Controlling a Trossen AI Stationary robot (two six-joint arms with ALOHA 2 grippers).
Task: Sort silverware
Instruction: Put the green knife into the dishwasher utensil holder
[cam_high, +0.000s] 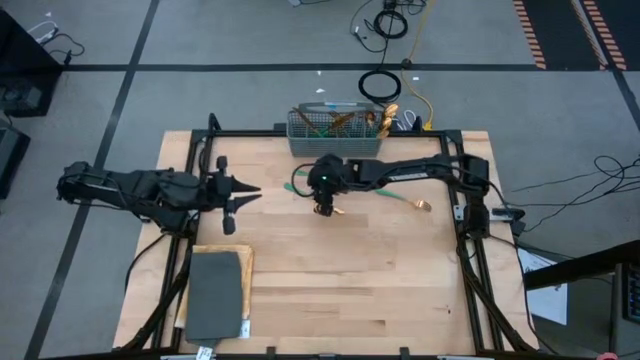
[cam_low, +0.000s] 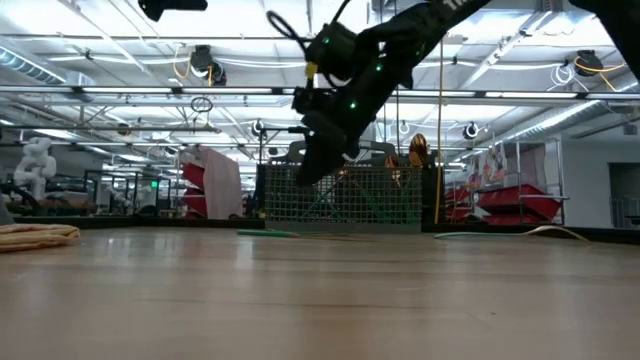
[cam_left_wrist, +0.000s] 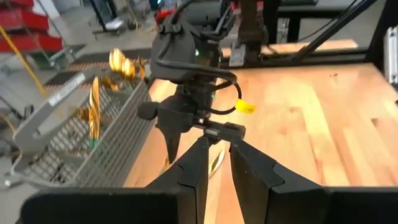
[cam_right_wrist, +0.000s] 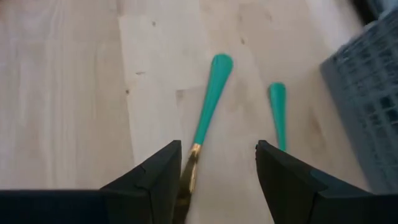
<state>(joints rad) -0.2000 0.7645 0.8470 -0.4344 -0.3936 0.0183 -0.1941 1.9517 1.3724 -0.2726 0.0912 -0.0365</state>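
A grey mesh caddy (cam_high: 335, 133) stands at the table's far edge, with gold-headed silverware (cam_high: 385, 118) upright in it. Teal-handled pieces lie flat on the wood. One piece (cam_right_wrist: 208, 106) lies below my right gripper (cam_right_wrist: 217, 149), which hangs open above the table (cam_low: 308, 175) with its fingers on either side of the piece's gold neck (cam_right_wrist: 189, 168). A second handle (cam_right_wrist: 278, 112) lies beside it, toward the caddy. A third piece (cam_high: 410, 203) lies farther right. My left gripper (cam_high: 250, 193) waits at the left, pointing at the right arm. Its fingers (cam_left_wrist: 199, 162) stand a narrow gap apart with nothing between them.
A grey folded mat (cam_high: 215, 290) on tan cloth lies at the near left. The black frame rails (cam_high: 470, 250) run along the table's sides. Bare wood (cam_high: 380, 290) stretches across the near middle and right. The caddy's wall (cam_right_wrist: 373, 93) stands close beside the right gripper.
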